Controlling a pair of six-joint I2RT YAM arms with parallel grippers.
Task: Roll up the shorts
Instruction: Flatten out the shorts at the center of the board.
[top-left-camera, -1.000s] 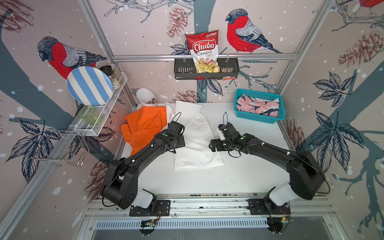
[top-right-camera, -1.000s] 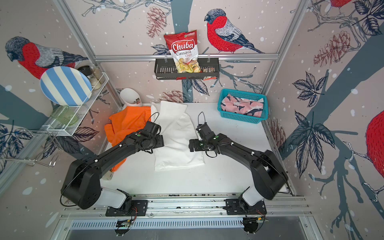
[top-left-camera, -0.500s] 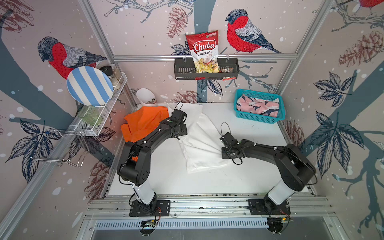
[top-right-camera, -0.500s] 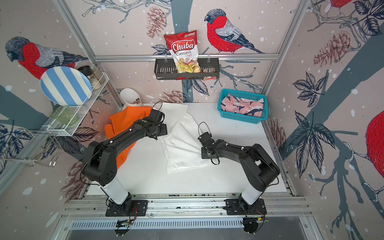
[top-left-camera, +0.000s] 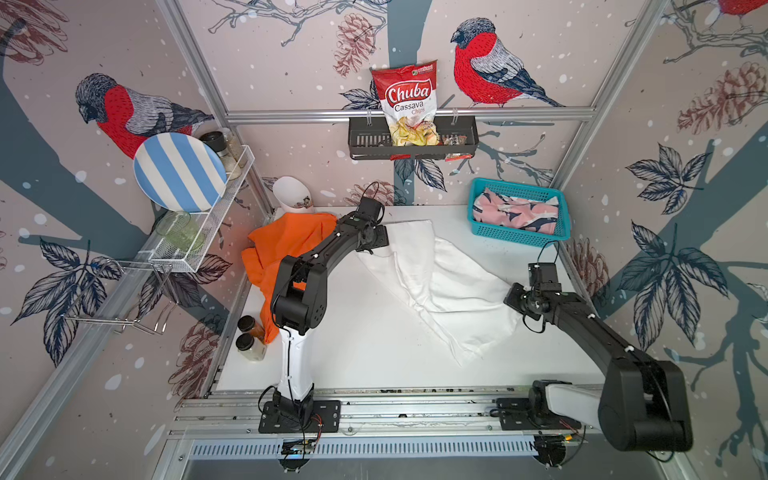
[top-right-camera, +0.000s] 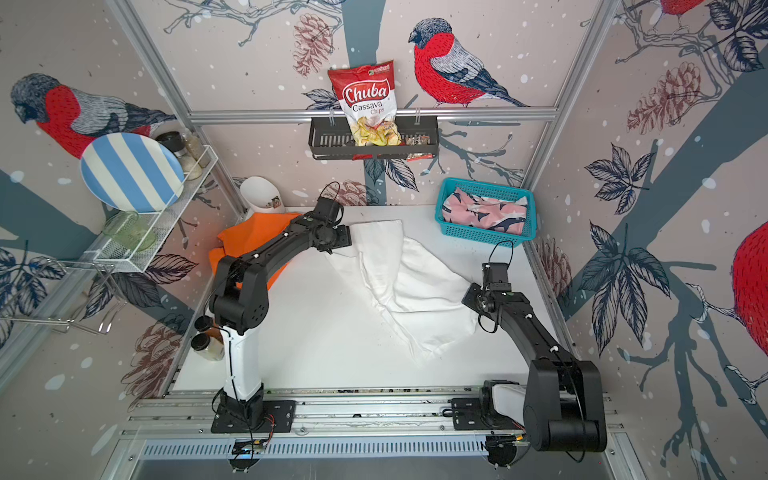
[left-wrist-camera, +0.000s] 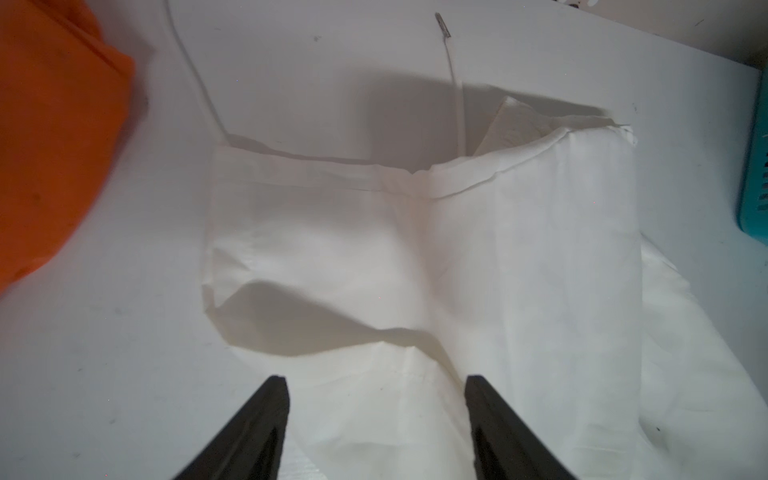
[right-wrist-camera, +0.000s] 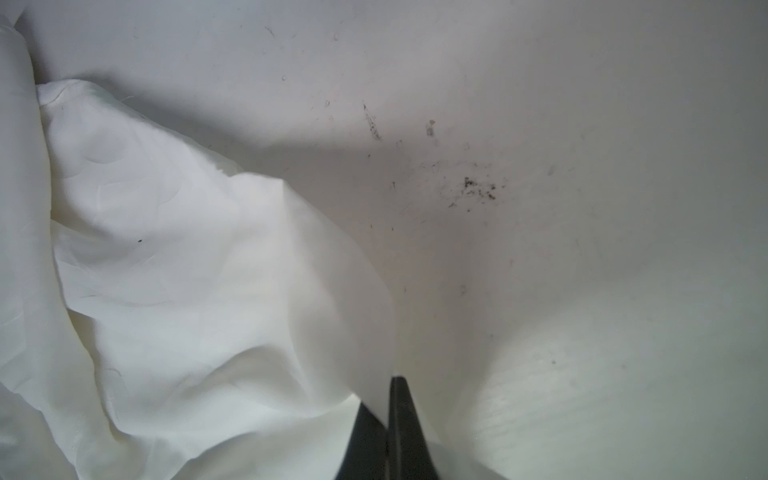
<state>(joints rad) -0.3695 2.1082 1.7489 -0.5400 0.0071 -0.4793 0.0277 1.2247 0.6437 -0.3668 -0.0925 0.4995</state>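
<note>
right tool (right-wrist-camera: 384, 397) clamped on white shorts (top-left-camera: 440, 282) edge | left tool (left-wrist-camera: 376, 380) apart, waistband (left-wrist-camera: 332, 164) ahead | risk: shallow pinch slips when pulled

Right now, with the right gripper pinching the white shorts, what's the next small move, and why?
Probably close the left gripper on the white shorts: its jaws stand open over the cloth, while the right gripper is shut on the far edge. Two holds could pull the crumpled cloth flat.

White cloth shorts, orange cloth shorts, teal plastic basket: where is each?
White shorts (top-left-camera: 453, 286): in a top view, cloth middle.
Orange shorts (top-left-camera: 289, 237): in a top view, upper part.
Teal basket (top-left-camera: 515, 237): in a top view, front wall.
</note>
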